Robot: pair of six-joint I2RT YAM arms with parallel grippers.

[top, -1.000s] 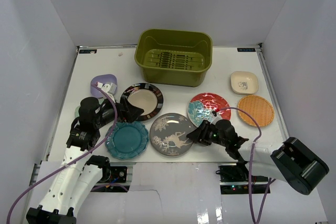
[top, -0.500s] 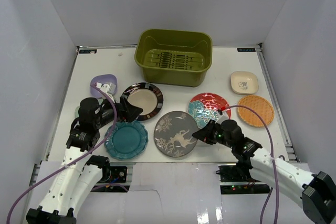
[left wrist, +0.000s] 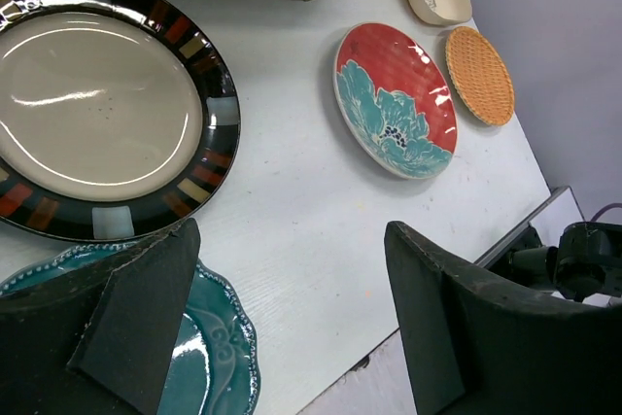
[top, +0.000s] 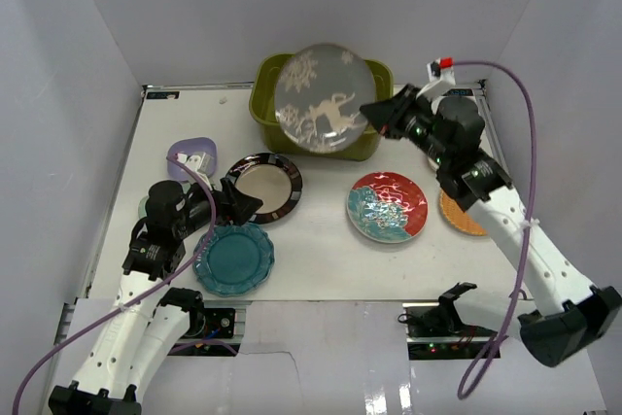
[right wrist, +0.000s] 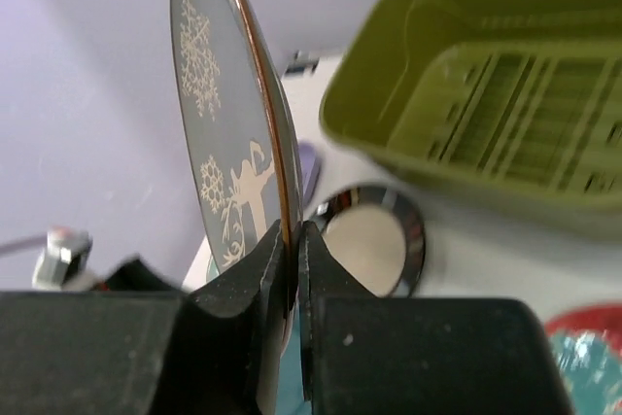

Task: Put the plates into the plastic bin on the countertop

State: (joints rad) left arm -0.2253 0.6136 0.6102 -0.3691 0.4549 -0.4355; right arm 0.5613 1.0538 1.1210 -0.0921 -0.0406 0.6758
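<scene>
Evidently the grey floral plate (top: pixel 323 97) has been lifted from the 6 o'clock side of the countertop (top: pixel 311 230). It is now held on edge above the olive-green plastic bin (top: pixel 262 104) at 12 o'clock, its rim clamped by the right gripper (right wrist: pixel 293 240). Release into the bin is judged to be next. The left gripper (left wrist: pixel 292 318) has been kept spread wide over the teal scalloped plate (top: pixel 234 259) at 8 o'clock.
</scene>
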